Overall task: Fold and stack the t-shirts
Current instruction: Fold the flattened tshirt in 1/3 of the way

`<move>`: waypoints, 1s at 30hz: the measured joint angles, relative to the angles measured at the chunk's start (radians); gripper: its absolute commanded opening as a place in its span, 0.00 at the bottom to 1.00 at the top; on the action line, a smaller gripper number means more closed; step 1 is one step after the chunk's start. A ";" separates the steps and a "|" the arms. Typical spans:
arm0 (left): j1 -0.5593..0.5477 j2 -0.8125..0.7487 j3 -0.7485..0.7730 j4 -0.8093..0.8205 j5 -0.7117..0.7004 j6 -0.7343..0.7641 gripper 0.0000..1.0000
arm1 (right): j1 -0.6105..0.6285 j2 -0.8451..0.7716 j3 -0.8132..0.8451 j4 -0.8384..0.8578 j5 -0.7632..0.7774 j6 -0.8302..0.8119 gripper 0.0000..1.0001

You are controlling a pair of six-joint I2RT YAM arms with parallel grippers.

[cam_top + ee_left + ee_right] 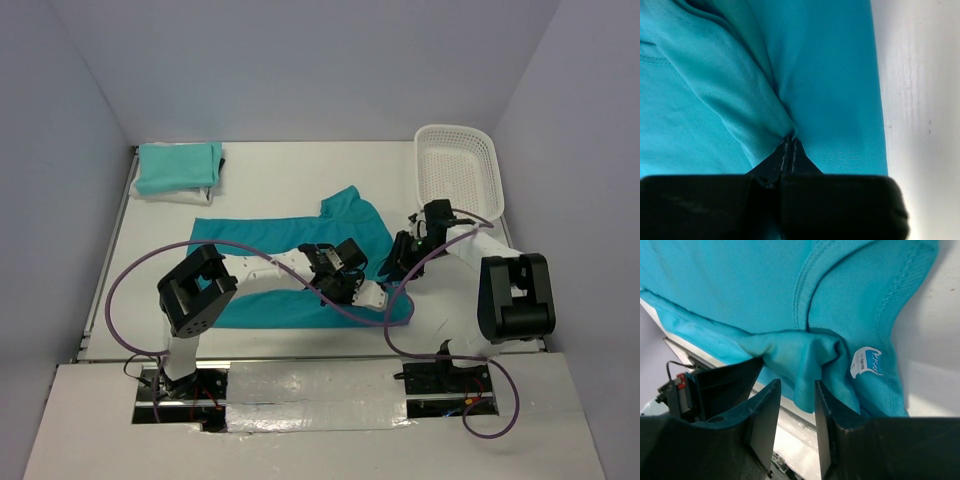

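A teal t-shirt (270,262) lies spread across the middle of the table, its right part bunched up between the two arms. My left gripper (791,142) is shut on a pinched ridge of the teal t-shirt (830,75) close to its right edge; in the top view the left gripper (358,288) sits low over the cloth. My right gripper (796,385) is open, and a hanging fold of the teal t-shirt (790,352) by the collar and its white label (867,361) dips between the fingertips. In the top view the right gripper (400,260) is at the shirt's right side.
A folded pale mint tee (178,165) lies on white cloth at the back left. A white lattice basket (460,168) stands at the back right, just behind the right arm. Purple cables loop over the shirt and the table's front edge.
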 measured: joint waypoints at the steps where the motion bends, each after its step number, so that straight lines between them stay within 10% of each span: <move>1: 0.000 0.000 0.002 -0.002 -0.004 -0.001 0.00 | 0.003 0.001 0.000 -0.003 -0.002 -0.005 0.38; 20: 0.234 0.022 0.149 -0.042 0.036 -0.241 0.00 | 0.003 -0.119 0.128 -0.060 0.102 -0.005 0.40; 30: 0.256 0.108 0.147 -0.066 0.132 -0.336 0.01 | 0.093 -0.249 -0.039 -0.047 0.089 -0.017 0.08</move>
